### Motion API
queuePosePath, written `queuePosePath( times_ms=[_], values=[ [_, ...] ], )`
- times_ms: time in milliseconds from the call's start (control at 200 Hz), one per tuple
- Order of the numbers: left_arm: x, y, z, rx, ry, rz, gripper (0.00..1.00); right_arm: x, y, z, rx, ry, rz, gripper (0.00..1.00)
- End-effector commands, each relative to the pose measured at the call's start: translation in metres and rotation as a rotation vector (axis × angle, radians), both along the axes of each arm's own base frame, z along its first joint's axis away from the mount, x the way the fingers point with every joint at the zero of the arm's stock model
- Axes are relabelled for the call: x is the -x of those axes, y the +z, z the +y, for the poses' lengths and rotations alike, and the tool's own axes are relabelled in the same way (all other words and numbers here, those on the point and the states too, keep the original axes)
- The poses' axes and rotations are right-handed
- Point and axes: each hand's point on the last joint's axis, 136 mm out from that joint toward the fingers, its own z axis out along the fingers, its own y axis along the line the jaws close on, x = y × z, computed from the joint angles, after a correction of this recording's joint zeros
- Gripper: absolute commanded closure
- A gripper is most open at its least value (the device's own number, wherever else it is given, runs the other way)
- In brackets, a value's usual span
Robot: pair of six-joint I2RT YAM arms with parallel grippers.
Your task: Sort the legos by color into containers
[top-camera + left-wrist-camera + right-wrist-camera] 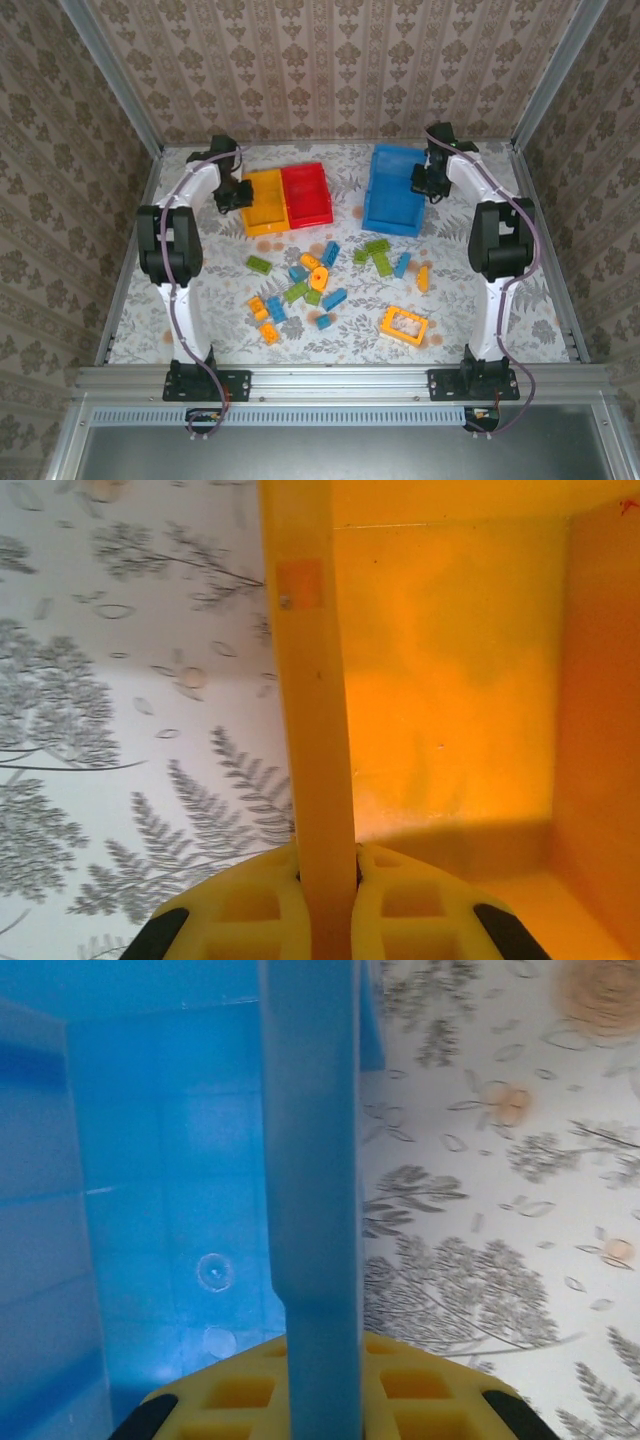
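Several green, blue and yellow-orange legos (pixel 320 280) lie scattered on the mat's middle, with a yellow-orange open frame piece (pixel 404 325) near the front right. Behind them stand the three containers: a yellow-orange bin (pixel 268 205), a red bin (pixel 306 195) beside it and a larger blue bin (pixel 393 190). My left gripper (pixel 236 195) is shut on the yellow-orange bin's left wall (pixel 315 730), which runs up between its jaws (pixel 328 865). My right gripper (pixel 428 180) is shut on the blue bin's right wall (pixel 310 1160), one finger inside the bin and one outside (pixel 322 1345).
The floral mat (pixel 220 320) is fenced by a metal frame (pixel 330 375) and wallpapered walls. Both arms reach to the back, left and right of the brick pile. The insides of the yellow-orange bin (pixel 450 680) and blue bin (pixel 170 1210) show no bricks.
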Motion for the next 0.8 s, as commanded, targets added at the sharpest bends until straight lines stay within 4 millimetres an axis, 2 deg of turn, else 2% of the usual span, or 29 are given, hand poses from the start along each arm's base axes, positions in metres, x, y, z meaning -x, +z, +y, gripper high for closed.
queuePosePath(
  times_ms=[0, 80, 215, 335, 380, 435, 500, 580, 665, 730, 795],
  values=[
    [0.005, -0.004, -0.019, -0.042, -0.087, 0.013, 1.0, -0.001, 0.003, 0.043, -0.068, 0.127, 0.005, 0.98],
    [0.007, -0.004, -0.027, -0.058, -0.116, 0.012, 1.0, -0.003, -0.001, 0.051, -0.073, 0.144, 0.013, 0.98],
    [0.008, -0.005, -0.028, -0.081, -0.109, 0.017, 1.0, -0.002, -0.005, 0.064, -0.09, 0.187, 0.027, 0.97],
    [0.006, -0.004, -0.029, -0.078, -0.094, 0.013, 1.0, 0.003, -0.009, 0.063, -0.075, 0.192, 0.047, 0.89],
    [0.005, -0.002, -0.028, -0.083, -0.084, 0.011, 0.93, 0.005, -0.008, 0.061, -0.062, 0.186, 0.048, 0.82],
    [0.006, 0.001, -0.026, -0.089, -0.074, 0.007, 0.84, 0.006, 0.0, 0.057, -0.044, 0.174, 0.033, 0.7],
    [0.006, 0.01, -0.022, -0.102, -0.054, -0.012, 0.75, 0.007, 0.013, 0.051, -0.017, 0.155, 0.001, 0.6],
    [0.008, 0.022, -0.016, -0.111, -0.028, -0.039, 0.62, 0.009, 0.033, 0.044, 0.005, 0.131, -0.047, 0.54],
    [0.01, 0.038, -0.011, -0.118, 0.003, -0.068, 0.54, 0.018, 0.055, 0.036, 0.031, 0.105, -0.09, 0.49],
    [0.013, 0.051, -0.007, -0.121, 0.026, -0.095, 0.48, 0.031, 0.073, 0.029, 0.046, 0.083, -0.13, 0.48],
    [0.018, 0.065, -0.006, -0.111, 0.052, -0.122, 0.44, 0.051, 0.081, 0.026, 0.045, 0.069, -0.149, 0.48]
  ],
)
